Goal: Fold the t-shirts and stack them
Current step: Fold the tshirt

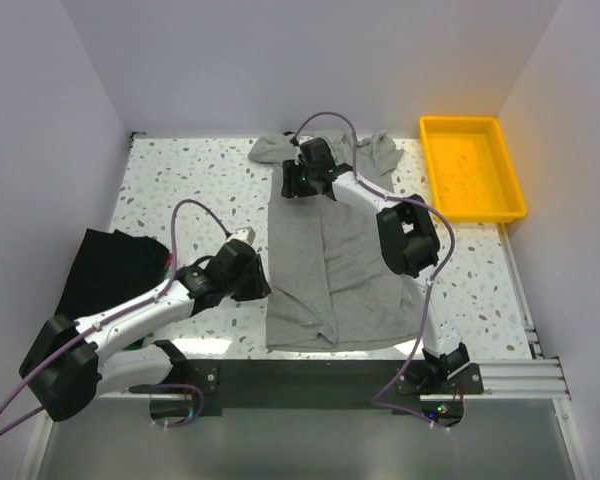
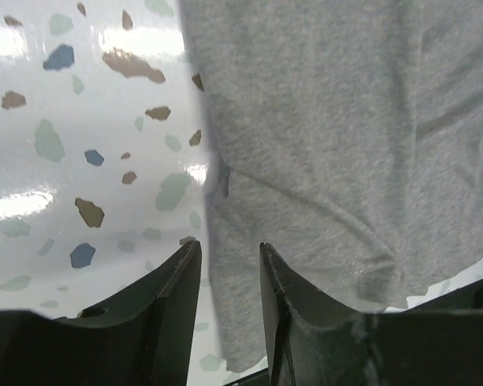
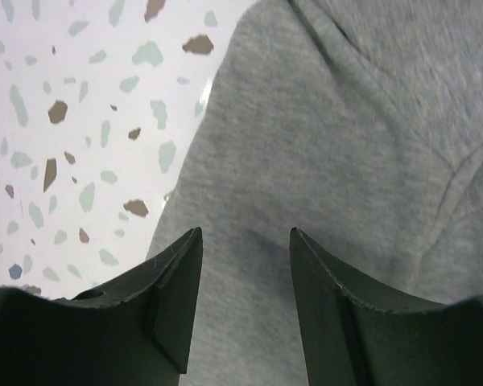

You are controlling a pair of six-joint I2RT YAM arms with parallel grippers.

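1. The speckled worktop (image 1: 180, 180) carried the grey t-shirt (image 1: 330, 270), spread flat, its long axis running from near side to far side.
2. The left fingers (image 2: 173, 314), slightly parted and empty, straddled the shirt's left edge nearer the hem.
3. The right fingers (image 3: 169, 297), wider apart and also empty, hung over its far left shoulder.

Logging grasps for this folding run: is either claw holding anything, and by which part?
Nothing is held. The left claw is open at the side edge of the heather-grey fabric t-shirt; the right claw is open over its shoulder.
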